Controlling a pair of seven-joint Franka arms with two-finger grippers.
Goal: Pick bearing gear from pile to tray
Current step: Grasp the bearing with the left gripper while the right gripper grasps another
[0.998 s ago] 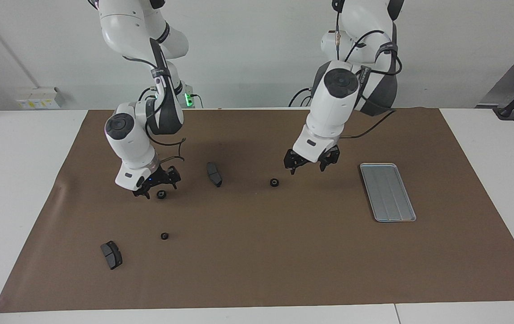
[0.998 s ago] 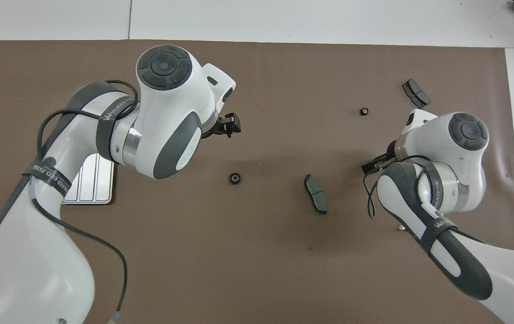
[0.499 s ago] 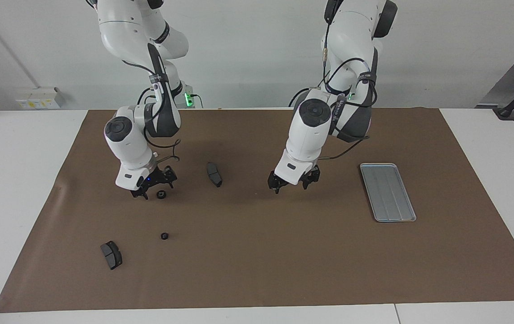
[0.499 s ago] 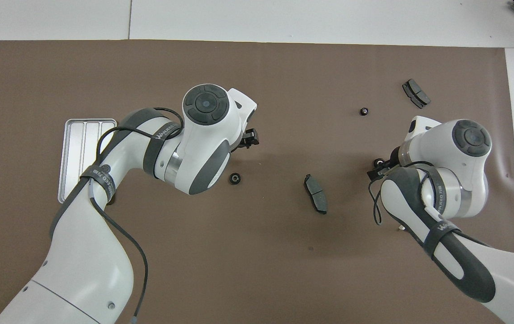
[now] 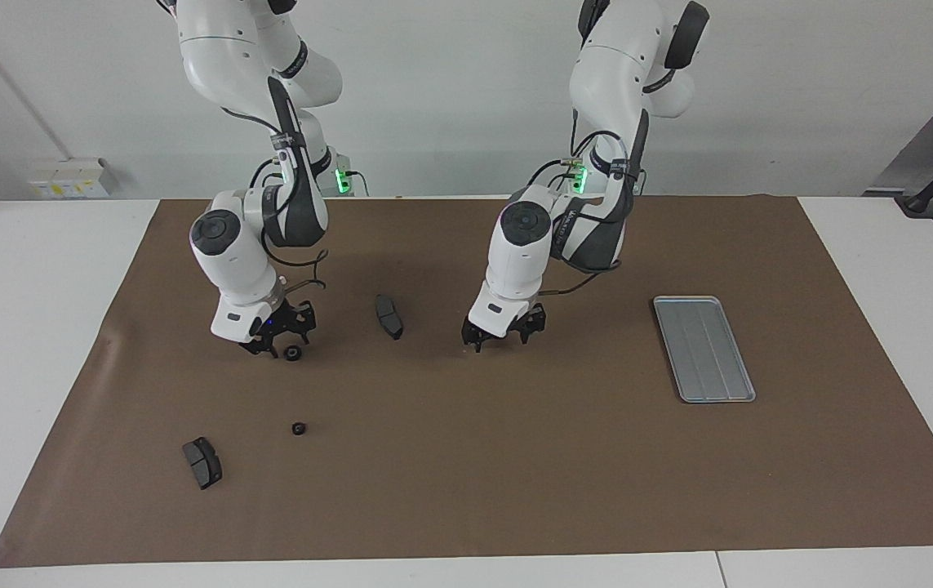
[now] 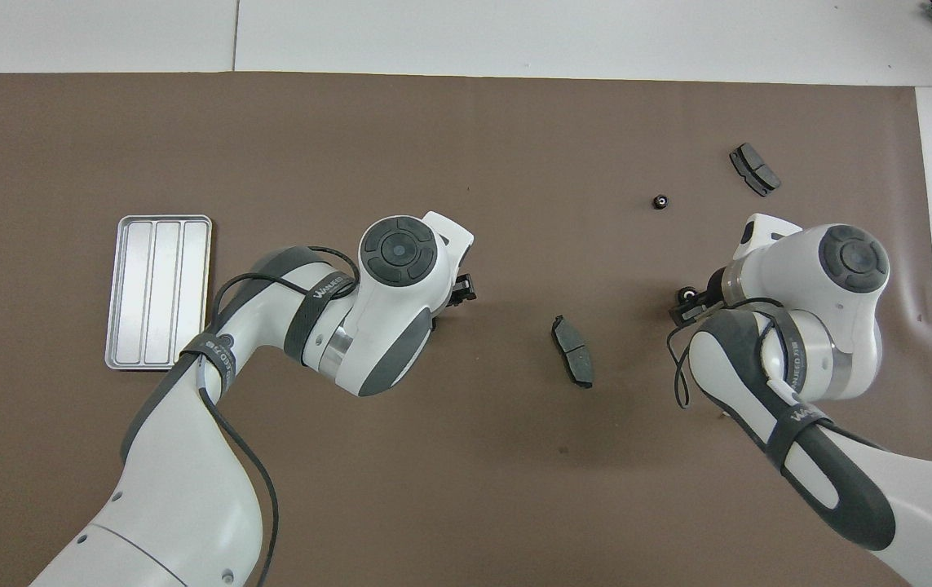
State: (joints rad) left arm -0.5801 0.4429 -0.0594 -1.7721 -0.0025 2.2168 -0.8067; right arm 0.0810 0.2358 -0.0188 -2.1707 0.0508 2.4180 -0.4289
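Note:
Three small black round gears belong to the pile; two show. One gear (image 5: 292, 353) (image 6: 687, 293) lies at the tips of my right gripper (image 5: 277, 347) (image 6: 684, 303), which hangs low over the mat at the right arm's end. Another gear (image 5: 298, 428) (image 6: 660, 201) lies farther from the robots. My left gripper (image 5: 499, 336) (image 6: 464, 289) is open and low over the middle of the mat, and it hides the gear that lay there. The silver ribbed tray (image 5: 703, 347) (image 6: 157, 292) sits empty toward the left arm's end.
Two dark grey curved pads lie on the brown mat: one pad (image 5: 388, 316) (image 6: 572, 362) between the grippers, the other pad (image 5: 202, 462) (image 6: 754, 169) farther out at the right arm's end. White table (image 5: 42, 327) borders the mat.
The left arm swung away from the tray toward the middle and came down over the gear there, covering it. The right gripper sank slightly at its gear and its jaws narrowed.

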